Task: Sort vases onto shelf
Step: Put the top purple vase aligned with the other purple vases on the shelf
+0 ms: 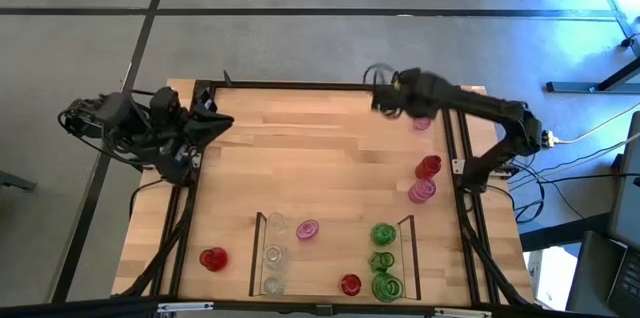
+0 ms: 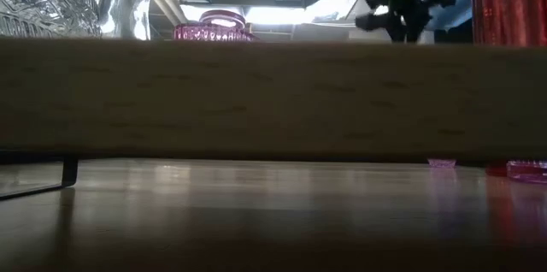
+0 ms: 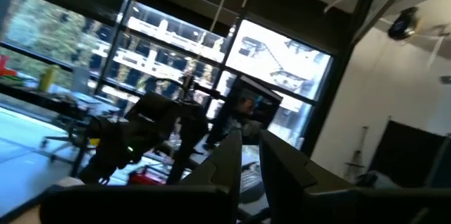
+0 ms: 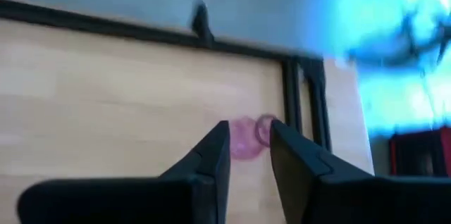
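Note:
The shelf stands at the table's near edge. It holds three clear vases, a pink one, three green ones and a red one. A red vase stands left of the shelf. A red vase and a pink vase stand by the right rail. Another pink vase stands at the far right, upright in the right wrist view. My right gripper hovers above the table near it, slightly open and empty. My left gripper waits at the far left, slightly open.
A black frame runs round the tabletop, and its right rail passes close to the far pink vase. Bare wood lies across the table's middle. In the low view a wooden board fills the foreground.

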Robot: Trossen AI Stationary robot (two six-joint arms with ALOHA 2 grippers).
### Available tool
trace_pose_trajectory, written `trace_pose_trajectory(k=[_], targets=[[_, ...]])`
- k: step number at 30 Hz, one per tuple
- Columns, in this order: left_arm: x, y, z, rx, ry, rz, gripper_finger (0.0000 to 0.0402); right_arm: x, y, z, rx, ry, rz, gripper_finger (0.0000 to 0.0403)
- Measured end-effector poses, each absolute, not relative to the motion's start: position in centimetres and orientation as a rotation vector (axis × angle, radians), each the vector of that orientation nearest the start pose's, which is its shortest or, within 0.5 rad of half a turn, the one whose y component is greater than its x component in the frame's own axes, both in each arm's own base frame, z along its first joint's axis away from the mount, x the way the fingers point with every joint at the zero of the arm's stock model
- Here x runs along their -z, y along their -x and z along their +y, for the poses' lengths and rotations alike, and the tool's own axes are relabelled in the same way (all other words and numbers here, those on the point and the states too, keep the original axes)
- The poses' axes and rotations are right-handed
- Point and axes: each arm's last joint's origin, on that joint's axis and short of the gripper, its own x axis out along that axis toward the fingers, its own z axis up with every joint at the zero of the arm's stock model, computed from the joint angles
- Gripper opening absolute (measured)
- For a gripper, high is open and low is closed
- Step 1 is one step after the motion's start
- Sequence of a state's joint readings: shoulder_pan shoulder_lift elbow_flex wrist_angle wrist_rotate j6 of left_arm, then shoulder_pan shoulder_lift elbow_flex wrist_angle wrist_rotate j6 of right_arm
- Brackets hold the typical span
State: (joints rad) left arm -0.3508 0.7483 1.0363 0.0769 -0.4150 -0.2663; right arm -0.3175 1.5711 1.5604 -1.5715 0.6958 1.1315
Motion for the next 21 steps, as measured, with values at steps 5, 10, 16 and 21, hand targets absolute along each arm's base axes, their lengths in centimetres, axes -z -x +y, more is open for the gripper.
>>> trace_pose_trajectory(k=[5, 10, 16, 21], targets=[[-44.2, -13.4, -3.6, -0.043, 0.355, -0.328, 0.0044, -32.1, -21.7, -14.9, 1.596, -0.671, 1.116, 0.0088], [-44.0, -13.8, -3.7, -0.062, 0.356, -0.321, 0.0044, -30.8, -19.2, -17.4, 1.579, -0.756, 1.255, 0.0088], [-43.9, -14.4, -3.1, -0.123, 0.347, -0.322, 0.0044, -28.9, -15.7, -18.5, 1.497, -0.911, 1.35, 0.0088], [-43.8, -14.8, -2.3, -0.15, 0.337, -0.325, 0.0044, -26.7, -14.5, -18.4, 1.432, -0.995, 1.302, 0.0088]])
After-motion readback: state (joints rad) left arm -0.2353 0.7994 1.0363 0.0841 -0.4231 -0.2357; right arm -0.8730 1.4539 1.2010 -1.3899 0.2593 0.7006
